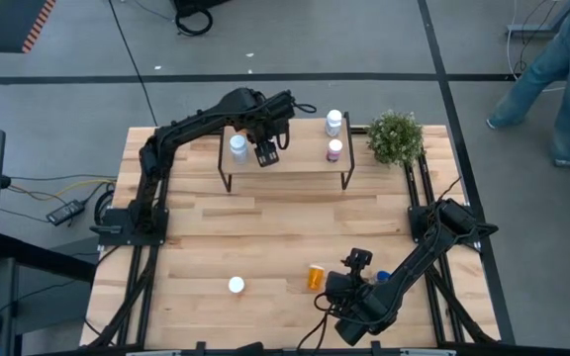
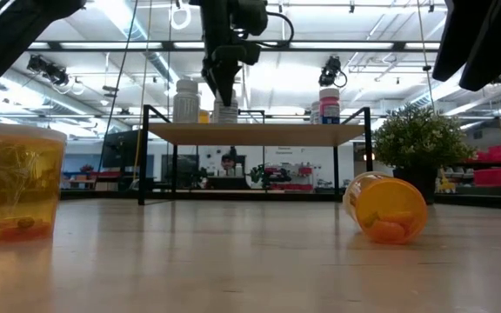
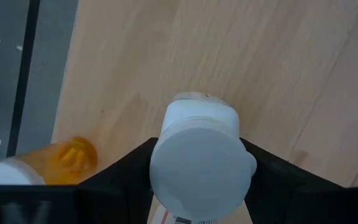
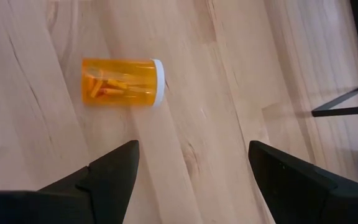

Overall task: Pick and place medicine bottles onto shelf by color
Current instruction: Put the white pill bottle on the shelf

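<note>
The shelf stands at the table's far side. On it are a white bottle, another white one and a pinkish one. My left gripper is over the shelf's left part, shut on a white-capped white bottle. An orange bottle shows beside it. My right gripper is open and empty above the table's near right. An orange bottle lies on its side just ahead of it. Another orange bottle stands upright at the near middle. My left gripper pinches the white bottle at its cap between its two fingers, one on each side. The fingers come from above, pointing down. The bottle stands upright, and in the low view its base looks to be on the shelf board.
A potted plant stands at the shelf's right end. A blue-topped object lies by my right arm. A person stands on the floor beyond the table's far right corner. The middle of the wooden table is bare.
</note>
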`<move>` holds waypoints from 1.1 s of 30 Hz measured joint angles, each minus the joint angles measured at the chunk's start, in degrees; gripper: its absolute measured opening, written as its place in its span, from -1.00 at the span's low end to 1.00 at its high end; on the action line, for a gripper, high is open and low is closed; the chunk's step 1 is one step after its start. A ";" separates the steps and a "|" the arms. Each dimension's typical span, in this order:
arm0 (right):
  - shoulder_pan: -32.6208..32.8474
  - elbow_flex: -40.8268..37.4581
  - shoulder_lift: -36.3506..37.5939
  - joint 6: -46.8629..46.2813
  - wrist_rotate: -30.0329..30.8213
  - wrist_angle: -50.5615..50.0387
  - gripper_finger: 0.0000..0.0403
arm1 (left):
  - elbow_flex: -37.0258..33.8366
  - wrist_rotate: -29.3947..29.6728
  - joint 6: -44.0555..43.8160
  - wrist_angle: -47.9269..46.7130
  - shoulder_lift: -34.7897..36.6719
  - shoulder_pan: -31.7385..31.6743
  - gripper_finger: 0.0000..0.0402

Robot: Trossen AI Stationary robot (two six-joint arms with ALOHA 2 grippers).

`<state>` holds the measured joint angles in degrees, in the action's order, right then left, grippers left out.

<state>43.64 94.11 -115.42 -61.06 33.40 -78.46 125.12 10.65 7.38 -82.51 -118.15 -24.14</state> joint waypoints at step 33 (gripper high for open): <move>-0.39 0.00 0.00 -0.31 0.25 0.53 0.55 | 3.67 4.41 1.90 0.10 6.04 1.48 0.11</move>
<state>43.24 94.11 -115.42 -61.36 33.65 -77.92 128.79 15.07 9.28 -82.40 -112.11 -22.66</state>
